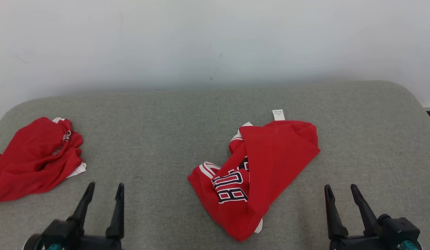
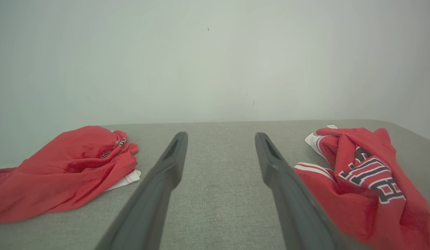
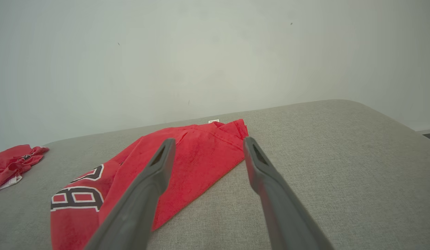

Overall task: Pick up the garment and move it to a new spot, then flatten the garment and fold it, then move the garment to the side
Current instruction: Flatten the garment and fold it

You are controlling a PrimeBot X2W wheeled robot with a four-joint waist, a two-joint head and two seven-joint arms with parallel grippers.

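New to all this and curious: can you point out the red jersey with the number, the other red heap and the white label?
red jersey with the number (image 1: pixel 270 156), head view, on its plain red fold.
other red heap (image 1: pixel 31 163), head view, middle of the cloth.
white label (image 1: pixel 278 115), head view, its centre.

The garment (image 1: pixel 267 166) lies on the surface (image 1: pixel 159 132), right of its middle. Its label (image 1: pixel 278 115) sticks out on the side toward the far edge. A second garment (image 1: pixel 34 159) lies at the left edge, well apart from the first. The left gripper (image 1: pixel 106 185) is by the near edge, between the two garments; the right gripper (image 1: pixel 340 187) is by the near edge, right of the garment. A wall (image 1: pixel 215 41) stands behind the far edge.
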